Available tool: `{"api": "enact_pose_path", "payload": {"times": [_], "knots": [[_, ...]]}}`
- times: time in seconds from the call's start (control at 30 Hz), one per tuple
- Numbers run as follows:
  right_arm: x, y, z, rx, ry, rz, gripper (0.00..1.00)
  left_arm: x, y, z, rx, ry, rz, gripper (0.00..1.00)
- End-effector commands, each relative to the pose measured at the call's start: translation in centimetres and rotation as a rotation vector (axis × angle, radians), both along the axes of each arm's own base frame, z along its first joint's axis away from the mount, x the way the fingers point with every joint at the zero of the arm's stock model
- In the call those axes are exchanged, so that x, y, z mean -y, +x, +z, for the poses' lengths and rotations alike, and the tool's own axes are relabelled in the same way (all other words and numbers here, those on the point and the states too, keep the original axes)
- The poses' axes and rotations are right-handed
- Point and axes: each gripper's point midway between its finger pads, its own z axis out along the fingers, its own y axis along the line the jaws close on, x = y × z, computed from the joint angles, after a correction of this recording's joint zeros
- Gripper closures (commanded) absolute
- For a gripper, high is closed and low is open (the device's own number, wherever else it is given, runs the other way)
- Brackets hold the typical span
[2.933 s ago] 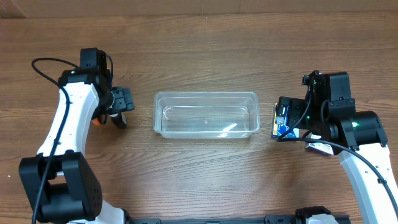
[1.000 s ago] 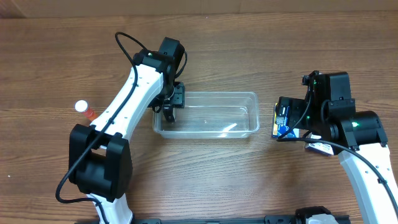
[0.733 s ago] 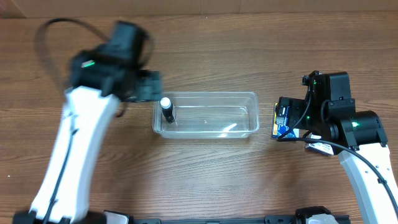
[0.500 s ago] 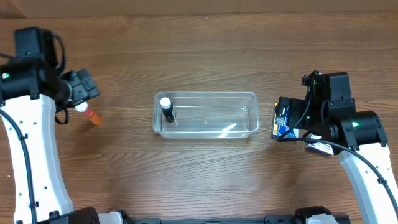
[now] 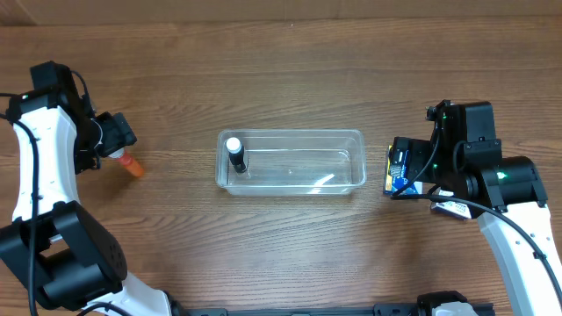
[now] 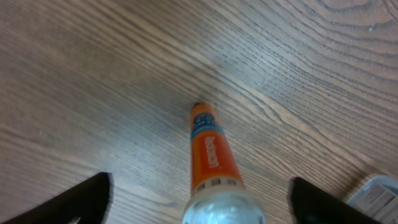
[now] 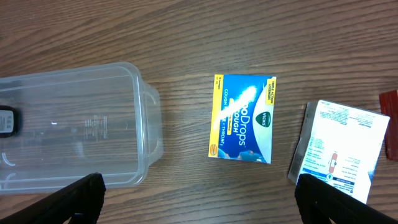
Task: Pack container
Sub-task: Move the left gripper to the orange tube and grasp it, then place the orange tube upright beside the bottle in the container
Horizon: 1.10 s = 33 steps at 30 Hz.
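The clear plastic container (image 5: 291, 161) sits mid-table; its end also shows in the right wrist view (image 7: 74, 124). A small black bottle with a white cap (image 5: 235, 154) stands in its left end. An orange tube with a white cap (image 5: 127, 161) stands on the table at the left, and it shows in the left wrist view (image 6: 211, 168). My left gripper (image 6: 199, 205) is open and straddles the tube's cap end, fingers apart from it. My right gripper (image 7: 199, 205) is open and empty, hovering right of the container above a blue cough-drops box (image 7: 242, 118).
A white box with blue print (image 7: 339, 149) lies right of the blue box. Something red (image 7: 390, 121) shows at the right edge. The blue box is partly seen under the right arm from overhead (image 5: 399, 169). The table is brown wood.
My left arm put the black bottle in the container's left end, then swung back left to the orange tube. My right arm has not moved.
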Motion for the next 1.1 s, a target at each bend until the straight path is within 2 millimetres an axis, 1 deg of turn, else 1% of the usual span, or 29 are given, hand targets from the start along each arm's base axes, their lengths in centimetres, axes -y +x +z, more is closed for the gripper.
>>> {"api": "enact_pose_path", "payload": {"times": [0.0,0.03,0.1,0.13,0.33,0.37,0.43,0.47,0.5,0.53,0.57,0.6,0.63,0.67,0.7,0.73,0.77,0.83,0.9,0.97,1.07], "knots": [[-0.1,0.5,1.2,0.033,0.004,0.002,0.0,1.0,-0.1,-1.1,-0.035,-0.027,-0.034,0.3],[-0.1,0.5,1.2,0.033,0.004,0.002,0.0,1.1,-0.3,-1.2,-0.042,-0.03,-0.034,0.43],[-0.1,0.5,1.2,0.033,0.004,0.002,0.01,1.2,-0.6,-1.2,-0.057,-0.036,-0.033,0.5],[-0.1,0.5,1.2,0.033,0.004,0.002,0.0,1.2,-0.7,-1.2,-0.058,-0.036,-0.033,0.56],[-0.1,0.5,1.2,0.033,0.004,0.002,0.0,1.3,-1.0,-1.2,-0.071,-0.041,-0.033,0.76],[-0.1,0.5,1.2,0.033,0.004,0.002,0.0,1.4,-1.0,-1.2,-0.074,-0.043,-0.033,0.84],[-0.1,0.5,1.2,0.033,0.003,0.002,0.0,1.5,-1.3,-1.0,-0.079,-0.048,-0.015,0.96],[-0.1,0.5,1.2,0.034,0.003,0.002,0.0,1.8,-1.4,-0.6,-0.079,-0.053,-0.013,0.96],[-0.1,0.5,1.2,0.033,0.003,0.002,0.0,2.5,-1.4,0.6,-0.061,-0.053,-0.028,0.96],[-0.1,0.5,1.4,0.039,0.002,0.001,0.0,3.2,-1.4,1.9,-0.037,-0.043,-0.051,0.96],[0.4,0.5,1.8,0.056,-0.012,-0.018,0.0,4.6,-1.4,4.1,0.014,-0.028,-0.089,0.96],[1.0,0.5,2.3,0.072,-0.015,-0.062,0.0,5.9,-1.4,5.7,0.056,-0.024,-0.125,0.96],[1.6,0.4,3.0,0.089,-0.012,-0.084,0.0,7.8,-1.7,7.5,0.108,-0.024,-0.175,0.96],[2.7,0.2,3.6,0.104,0.0,-0.139,0.0,10.0,-2.1,9.5,0.166,-0.025,-0.236,0.96],[3.5,0.1,3.8,0.108,0.012,-0.175,0.0,12.7,-2.8,11.6,0.228,-0.019,-0.308,0.96],[4.0,0.0,3.7,0.1,0.037,-0.192,0.0,14.3,-3.4,12.6,0.255,-0.025,-0.341,0.96],[4.3,-0.1,3.5,0.086,0.065,-0.207,0.0,16.8,-4.3,13.6,0.283,-0.037,-0.399,0.96],[4.4,0.1,3.1,0.073,0.076,-0.209,0.0,19.6,-5.5,13.9,0.279,-0.046,-0.463,0.96],[4.5,0.2,2.5,0.047,0.075,-0.21,0.0,22.3,-6.5,13.3,0.239,-0.072,-0.515,0.96],[4.5,0.4,2.0,0.031,0.075,-0.211,0.0,23.6,-6.6,12.3,0.204,-0.081,-0.529,0.96],[4.5,0.4,1.9,0.028,0.075,-0.211,0.0,24.5,-5.4,9.2,0.118,-0.072,-0.54,0.96]]}}
